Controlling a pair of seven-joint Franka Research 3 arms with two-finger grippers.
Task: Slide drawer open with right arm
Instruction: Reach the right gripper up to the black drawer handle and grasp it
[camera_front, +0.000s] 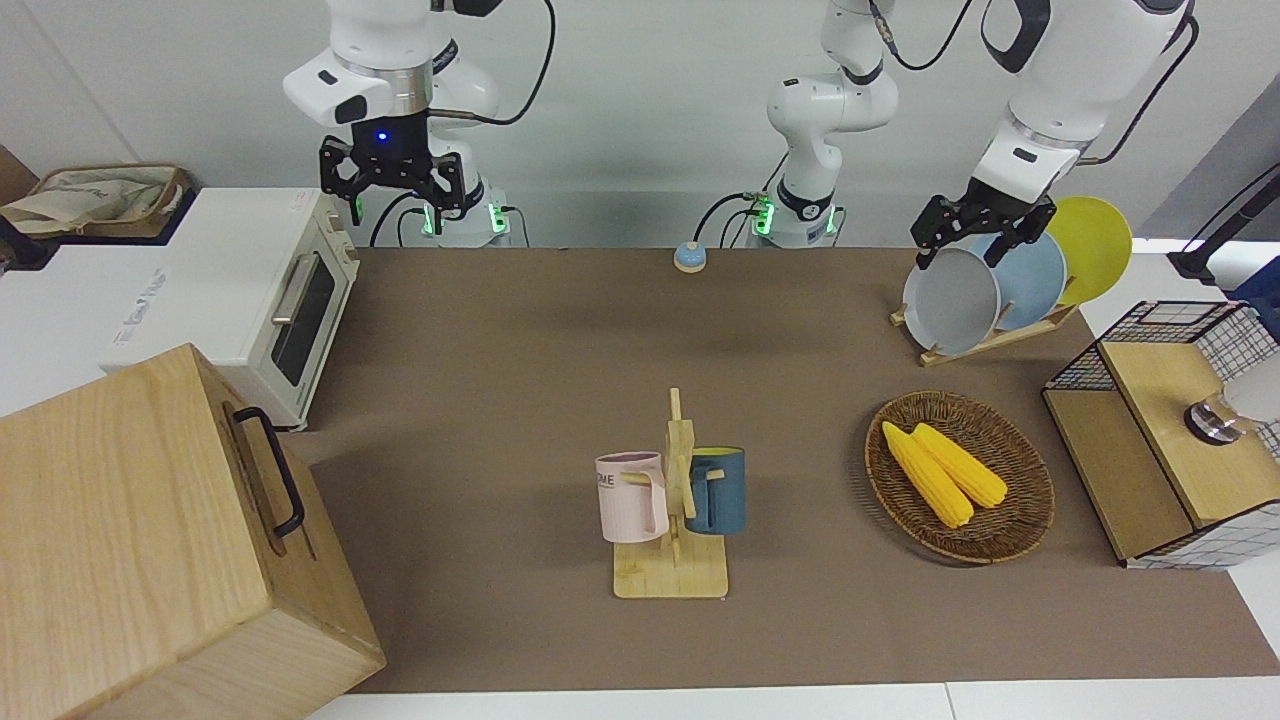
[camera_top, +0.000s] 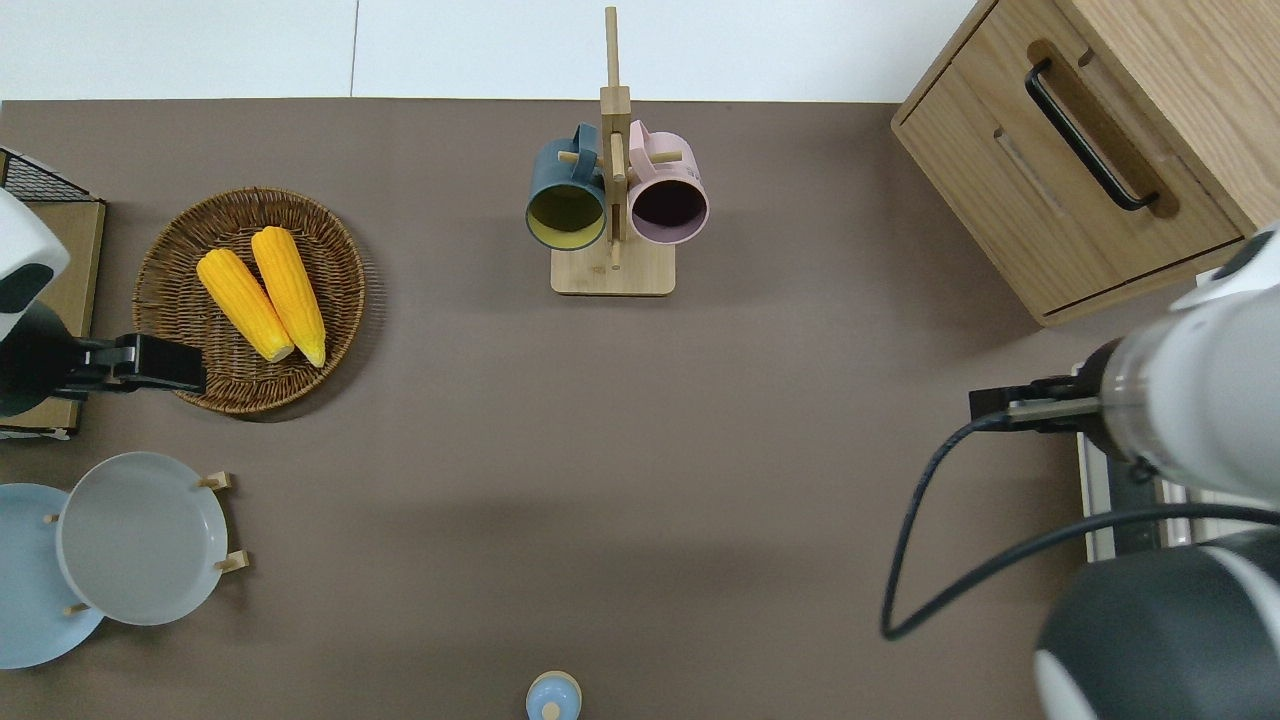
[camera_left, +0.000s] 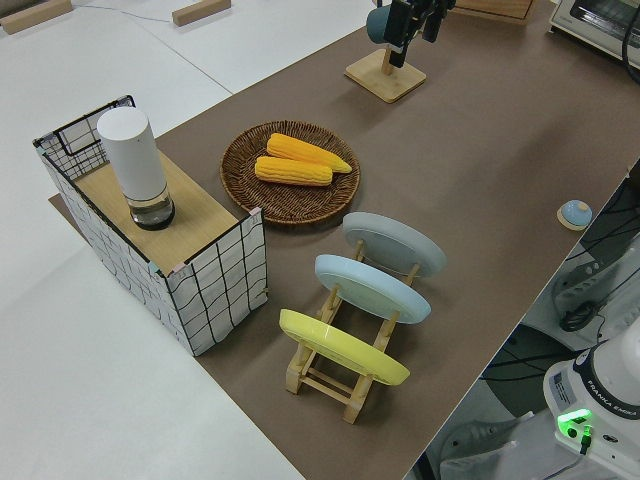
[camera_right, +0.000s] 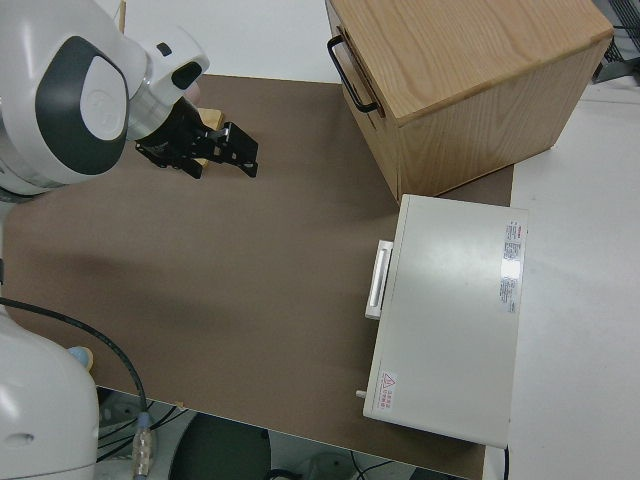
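approach not yet begun: right gripper (camera_front: 392, 188) hangs high near the toaster oven (camera_front: 290, 300), fingers spread and empty, needing to reach the shut drawer (camera_top: 1065, 170)'s handle (camera_top: 1088, 136); left arm parked.

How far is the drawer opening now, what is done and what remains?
Nothing is done yet: the drawer sits flush in its cabinet. In hand: the right gripper hangs open in the air, apart from the handle. Left: reach it, grip it, pull. The left arm is parked.

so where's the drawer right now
The drawer sits shut in the wooden cabinet at the right arm's end of the table, beside the toaster oven and farther from the robots.
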